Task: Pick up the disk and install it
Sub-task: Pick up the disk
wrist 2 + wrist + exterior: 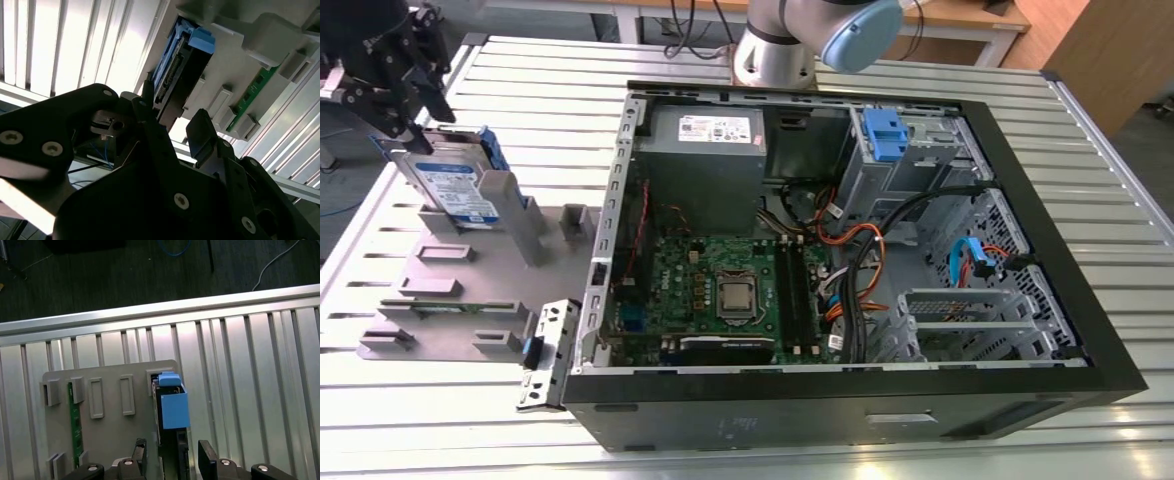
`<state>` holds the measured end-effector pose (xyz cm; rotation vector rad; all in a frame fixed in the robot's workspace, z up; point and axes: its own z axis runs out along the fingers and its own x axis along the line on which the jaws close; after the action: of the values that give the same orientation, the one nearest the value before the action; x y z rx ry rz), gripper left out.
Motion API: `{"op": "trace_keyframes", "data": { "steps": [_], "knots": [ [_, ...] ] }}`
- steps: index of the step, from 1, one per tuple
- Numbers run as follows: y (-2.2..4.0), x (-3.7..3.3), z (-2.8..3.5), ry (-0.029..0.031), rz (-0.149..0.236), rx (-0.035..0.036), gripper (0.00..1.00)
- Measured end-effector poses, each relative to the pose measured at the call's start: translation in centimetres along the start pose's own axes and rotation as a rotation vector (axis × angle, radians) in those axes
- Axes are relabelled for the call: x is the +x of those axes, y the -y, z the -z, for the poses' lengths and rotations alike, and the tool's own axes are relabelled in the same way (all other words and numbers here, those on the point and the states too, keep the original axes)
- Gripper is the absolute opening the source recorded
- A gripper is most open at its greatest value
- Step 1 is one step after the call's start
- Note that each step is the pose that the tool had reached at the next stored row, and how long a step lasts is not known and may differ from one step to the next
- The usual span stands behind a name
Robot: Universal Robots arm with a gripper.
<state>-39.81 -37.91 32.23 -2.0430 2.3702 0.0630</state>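
Note:
The disk (454,185) is a silver drive with a white-and-blue label and blue rails. It stands on edge in a slot of the grey holder plate (440,300), at the exterior view's left, outside the computer case. My gripper (416,125) hangs right above its upper end. In both wrist views the disk (172,410) (182,65) lies between my two black fingers. The gripper (172,460) (172,120) is open, with a gap on each side of the disk's blue end tab (175,410).
The open computer case (854,390) lies on the slatted metal table (454,420), showing a motherboard (720,290), a grey power-supply box (707,135), a blue-tabbed drive cage (887,135) and loose cables. A green memory stick (76,420) sits in the holder plate. A metal bracket (544,355) lies beside the case.

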Motion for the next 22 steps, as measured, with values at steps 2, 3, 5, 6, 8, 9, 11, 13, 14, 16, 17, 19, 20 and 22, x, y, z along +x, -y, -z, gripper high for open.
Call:
{"op": "trace_keyframes", "data": {
  "steps": [2,3,5,6,8,9,11,13,14,16,17,19,20,22],
  "knots": [
    [0.00,0.01,-0.25,0.0000,0.000,0.0000,0.53],
    [0.01,0.01,-0.38,-0.0001,0.000,-0.0001,0.53],
    [0.01,0.02,-0.67,0.0000,0.000,-0.0001,0.53],
    [0.02,0.03,-0.81,0.0000,0.000,0.0000,0.53],
    [0.02,0.04,-1.10,0.0000,0.000,-0.0001,0.53],
    [0.02,0.04,-1.25,0.0000,0.000,0.0000,0.53],
    [0.03,0.05,-1.54,-0.0001,0.000,-0.0001,0.53],
    [0.04,0.06,-1.79,-0.0001,0.000,-0.0001,0.53],
    [0.04,0.06,-1.89,-0.0001,0.000,-0.0001,0.53],
    [0.04,0.07,-2.09,-0.0001,0.000,-0.0001,0.53],
    [0.05,0.07,-2.18,-0.0002,0.000,0.0000,0.53],
    [0.05,0.08,-2.27,-0.0003,0.000,-0.0001,0.53],
    [0.05,0.08,-2.27,-0.0003,0.000,-0.0002,0.53],
    [0.05,0.08,-2.27,-0.0003,0.000,-0.0002,0.53]
  ]
}}
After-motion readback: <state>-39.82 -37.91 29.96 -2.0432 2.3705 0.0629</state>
